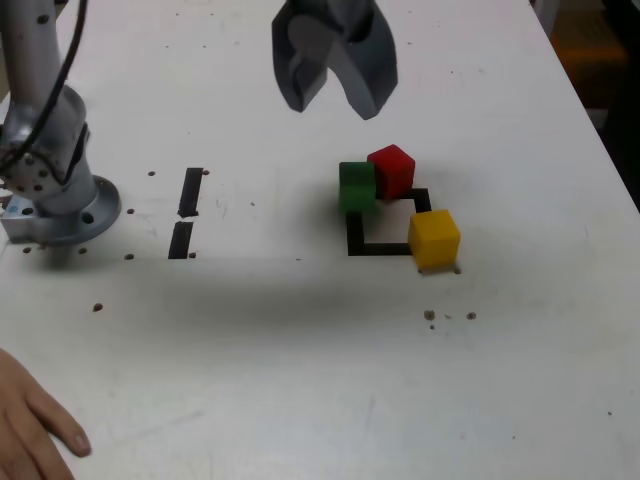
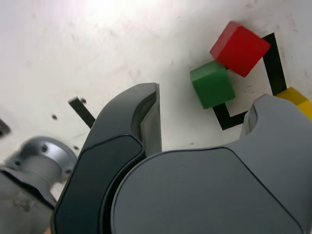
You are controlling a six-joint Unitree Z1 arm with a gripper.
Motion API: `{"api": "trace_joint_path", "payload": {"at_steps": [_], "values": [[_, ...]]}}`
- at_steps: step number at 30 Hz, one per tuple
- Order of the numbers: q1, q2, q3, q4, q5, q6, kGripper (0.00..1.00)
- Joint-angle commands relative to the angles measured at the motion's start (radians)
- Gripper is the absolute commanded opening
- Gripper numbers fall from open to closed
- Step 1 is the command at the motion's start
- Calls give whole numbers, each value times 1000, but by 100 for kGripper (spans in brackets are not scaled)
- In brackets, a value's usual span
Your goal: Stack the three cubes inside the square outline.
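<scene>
Cubes, red (image 1: 391, 169), green (image 1: 356, 186) and yellow (image 1: 434, 238), sit on the square outline's (image 1: 378, 248) tape edges, look light, rigid, smooth-sided, best pinched across opposite flat faces by the gripper (image 1: 334, 95) hanging above with jaws spread and empty.

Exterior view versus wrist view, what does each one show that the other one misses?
Only the exterior view shows a person's hand at the lower corner on that view's left, the whole black tape square outline, and the full small yellow cube sitting on the outline's corner.

Only the wrist view shows the grey gripper close up, with its jaws apart and nothing between them.

Both show the small red cube touching the small green cube at the outline's far side, the arm's round metal base, and the white table.
</scene>
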Motion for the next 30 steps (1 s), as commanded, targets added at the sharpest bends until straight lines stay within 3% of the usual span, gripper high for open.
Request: {"api": "trace_joint_path", "payload": {"at_steps": [1, 9, 14, 19, 23, 30], "values": [[2, 9, -4, -16, 7, 21, 73], [2, 25, 44, -145, -10, 161, 79], [5, 25, 56, -205, 5, 296, 85], [6, 21, 67, -245, 48, 381, 90], [13, 20, 102, -288, 121, 422, 97], [21, 30, 140, -335, 135, 423, 96]]}}
